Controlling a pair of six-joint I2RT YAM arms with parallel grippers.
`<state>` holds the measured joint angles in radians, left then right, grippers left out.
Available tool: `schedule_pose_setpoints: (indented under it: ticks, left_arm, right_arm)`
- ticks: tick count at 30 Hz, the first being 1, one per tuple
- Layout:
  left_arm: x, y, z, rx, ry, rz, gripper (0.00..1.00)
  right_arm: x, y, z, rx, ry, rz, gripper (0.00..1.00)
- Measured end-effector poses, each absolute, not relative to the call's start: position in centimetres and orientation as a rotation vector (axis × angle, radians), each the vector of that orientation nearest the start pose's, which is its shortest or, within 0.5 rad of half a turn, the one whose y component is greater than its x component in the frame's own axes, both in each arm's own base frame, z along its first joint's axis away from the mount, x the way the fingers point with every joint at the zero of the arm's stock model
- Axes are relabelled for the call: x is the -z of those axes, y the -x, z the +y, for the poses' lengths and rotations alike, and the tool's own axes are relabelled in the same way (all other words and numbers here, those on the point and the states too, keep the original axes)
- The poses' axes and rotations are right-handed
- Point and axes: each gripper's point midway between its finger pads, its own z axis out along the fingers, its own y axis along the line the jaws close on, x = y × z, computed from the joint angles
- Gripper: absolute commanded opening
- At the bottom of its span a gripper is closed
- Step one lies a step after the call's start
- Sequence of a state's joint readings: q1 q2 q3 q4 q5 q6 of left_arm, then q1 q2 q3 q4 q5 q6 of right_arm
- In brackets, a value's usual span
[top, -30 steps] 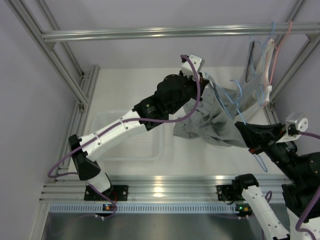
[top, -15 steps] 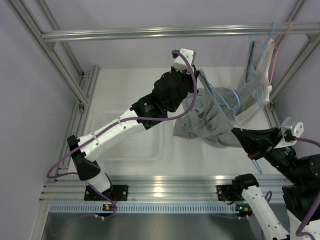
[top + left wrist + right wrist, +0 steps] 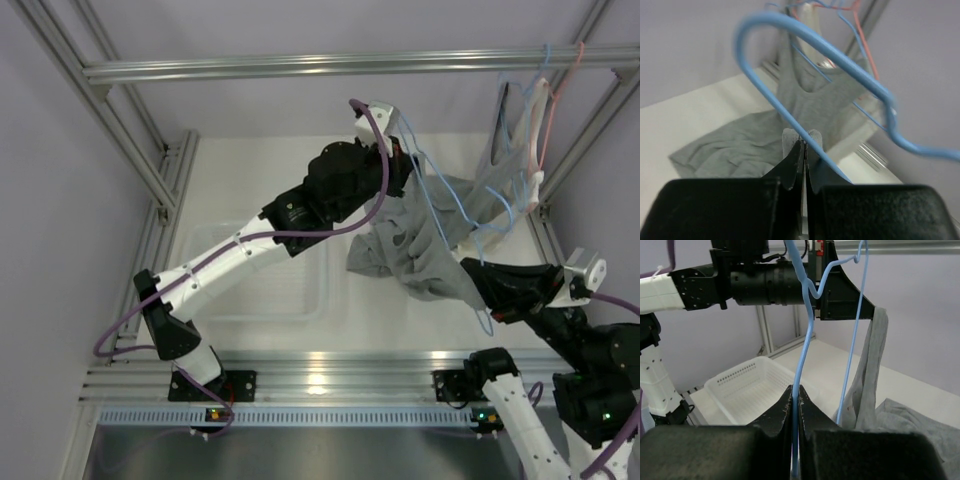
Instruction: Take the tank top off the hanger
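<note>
A grey tank top [image 3: 420,255] hangs half off a blue wire hanger [image 3: 420,180], with its lower part bunched on the table. My left gripper [image 3: 405,175] is shut on one strap of the tank top [image 3: 800,136] and holds it up. The hanger [image 3: 840,55] crosses just in front of its tips. My right gripper [image 3: 472,285] is shut on the hanger's wire [image 3: 807,335], low at the tank top's near right side. In the right wrist view the strap [image 3: 875,370] hangs down from the left gripper [image 3: 872,310].
A white perforated basket [image 3: 260,285] sits on the table left of the tank top and also shows in the right wrist view [image 3: 745,385]. More hangers and another grey top [image 3: 520,120] hang at the back right by the frame posts. A frame bar [image 3: 300,68] crosses overhead.
My right gripper has pulled the hanger toward the near left. My left gripper has lifted the strap a little and turned. The hanger wire now stands taller between the two grippers.
</note>
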<state>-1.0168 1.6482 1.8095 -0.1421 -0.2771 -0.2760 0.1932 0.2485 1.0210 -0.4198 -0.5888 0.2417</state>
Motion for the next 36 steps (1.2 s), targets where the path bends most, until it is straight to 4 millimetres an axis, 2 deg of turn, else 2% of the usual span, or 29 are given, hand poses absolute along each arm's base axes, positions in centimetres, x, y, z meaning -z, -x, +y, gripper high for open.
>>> schedule_pose_setpoints:
  ticks: [3,7,11,14,19,21,25,28,30,33,36]
  left_arm:
    - [-42.7,-28.3,-44.2,0.959,-0.450,1.598,0.00]
    - [-39.1,-25.2,-45.9,1.123,-0.563,1.683,0.00]
    - [-36.2,-22.3,-46.0,1.243,-0.637,1.766,0.00]
    - [-35.5,-20.6,-45.1,1.294,-0.657,1.792,0.00]
    - [-36.7,-18.3,-43.6,1.398,-0.652,1.780,0.00]
    - [-37.5,-17.7,-43.2,1.434,-0.640,1.760,0.00]
    - [-39.7,-16.7,-42.7,1.518,-0.609,1.716,0.00]
    - [-41.0,-15.7,-42.7,1.598,-0.606,1.693,0.00]
    - [-41.5,-14.8,-42.8,1.647,-0.621,1.689,0.00]
    - [-42.1,-12.8,-43.2,1.713,-0.666,1.676,0.00]
    - [-42.1,-11.8,-43.5,1.730,-0.687,1.664,0.00]
  right_arm:
    - [-42.1,-10.9,12.7,-0.750,0.454,1.216,0.00]
    - [-41.7,-13.4,12.9,-0.779,0.388,1.205,0.00]
    - [-42.4,-15.7,13.1,-0.803,0.339,1.172,0.00]
    - [-42.9,-17.6,13.3,-0.813,0.308,1.144,0.00]
    - [-42.9,-20.2,14.3,-0.867,0.311,1.113,0.00]
    - [-41.6,-20.7,14.9,-0.905,0.322,1.112,0.00]
    - [-36.6,-21.2,15.8,-0.966,0.307,1.141,0.00]
    - [-34.5,-21.2,16.6,-0.979,0.303,1.141,0.00]
    - [-34.4,-21.1,17.2,-0.969,0.310,1.122,0.00]
    - [-35.8,-21.3,17.5,-0.939,0.313,1.048,0.00]
    - [-36.7,-22.1,17.5,-0.903,0.295,1.023,0.00]
